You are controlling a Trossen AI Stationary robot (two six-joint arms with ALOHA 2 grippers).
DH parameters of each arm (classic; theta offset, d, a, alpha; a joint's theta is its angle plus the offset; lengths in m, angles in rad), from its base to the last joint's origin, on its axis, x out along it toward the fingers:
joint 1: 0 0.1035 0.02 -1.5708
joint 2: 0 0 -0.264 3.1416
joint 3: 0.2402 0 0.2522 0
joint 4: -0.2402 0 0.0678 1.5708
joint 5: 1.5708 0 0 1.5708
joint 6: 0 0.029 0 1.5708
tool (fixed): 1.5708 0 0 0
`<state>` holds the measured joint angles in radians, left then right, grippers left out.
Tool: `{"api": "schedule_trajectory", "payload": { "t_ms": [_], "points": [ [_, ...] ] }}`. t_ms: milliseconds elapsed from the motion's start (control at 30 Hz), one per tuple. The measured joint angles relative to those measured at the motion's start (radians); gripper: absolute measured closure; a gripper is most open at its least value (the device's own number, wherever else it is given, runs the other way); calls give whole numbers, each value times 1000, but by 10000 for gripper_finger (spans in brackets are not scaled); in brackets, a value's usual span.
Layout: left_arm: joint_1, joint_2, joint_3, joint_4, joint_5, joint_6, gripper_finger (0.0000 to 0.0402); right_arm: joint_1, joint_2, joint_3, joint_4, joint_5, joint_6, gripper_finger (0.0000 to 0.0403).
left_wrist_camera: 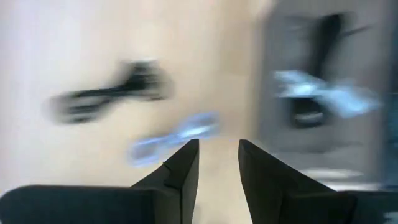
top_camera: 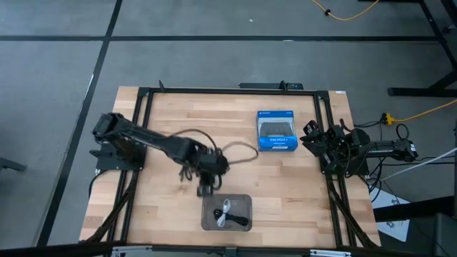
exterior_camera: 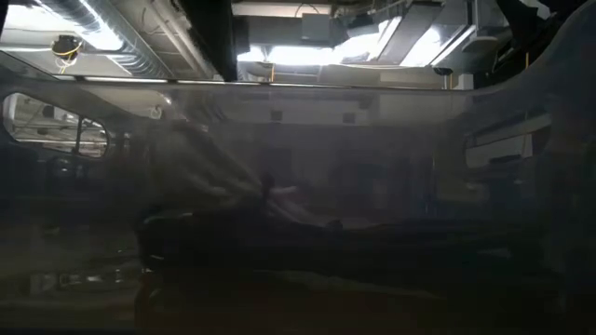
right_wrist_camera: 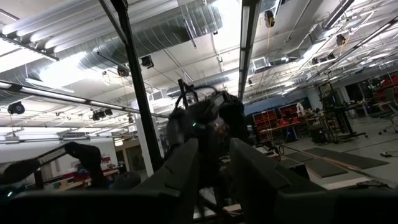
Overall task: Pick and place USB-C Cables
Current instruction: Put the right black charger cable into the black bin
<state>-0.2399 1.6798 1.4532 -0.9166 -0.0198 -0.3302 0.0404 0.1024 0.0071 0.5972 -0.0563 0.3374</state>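
Observation:
My left gripper (top_camera: 206, 188) (left_wrist_camera: 217, 149) hovers open over the wooden table, just beyond the far-left corner of a grey tray (top_camera: 243, 200) (left_wrist_camera: 280, 56). The tray holds a whitish cable bundle (top_camera: 226, 214) (left_wrist_camera: 323, 93) and a black one (top_camera: 241, 218) (left_wrist_camera: 314, 68). In the left wrist view, a black cable bundle (left_wrist_camera: 112, 93) and a silvery-blue one (left_wrist_camera: 174, 137) lie flat on the table ahead of the fingers; the picture is blurred. In the high view the left arm covers these two. My right gripper (right_wrist_camera: 214, 155), open and pointing up into the room, waits at the table's right edge (top_camera: 335, 146).
A blue box (top_camera: 277, 130) lies flat on the table's far right part. A black cable loop (top_camera: 239, 148) from the left arm arches over the table's middle. A black metal frame (top_camera: 228, 91) runs around the table. The low view is dim and shows little.

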Motion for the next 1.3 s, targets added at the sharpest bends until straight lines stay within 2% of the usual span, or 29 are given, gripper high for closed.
{"api": "schedule_trajectory", "payload": {
  "t_ms": [100,200,267,367,467,733,867,1000,1167,1300],
  "points": [
    [45,-48,0,-34,-140,201,298,0,0,0,-6,0,-1,305],
    [99,-55,0,-22,-219,426,298,0,0,0,-7,1,-1,305],
    [151,-41,0,-12,-207,503,298,0,0,0,-8,1,-1,305],
    [241,7,0,-3,-100,562,298,0,0,0,-13,1,-1,305],
    [293,65,0,11,-44,643,298,0,0,0,-17,1,-1,305],
    [265,240,0,33,-48,979,298,0,0,0,-36,1,-2,305],
    [236,328,-1,51,-78,1066,298,0,0,0,-46,1,-1,305],
    [225,383,-1,110,-141,1084,298,0,0,0,-54,1,-1,305],
    [219,381,-1,136,-167,1072,298,0,0,0,-68,1,0,305],
    [204,369,6,131,-225,1066,298,0,0,0,-86,1,-2,305]
  ]
}}
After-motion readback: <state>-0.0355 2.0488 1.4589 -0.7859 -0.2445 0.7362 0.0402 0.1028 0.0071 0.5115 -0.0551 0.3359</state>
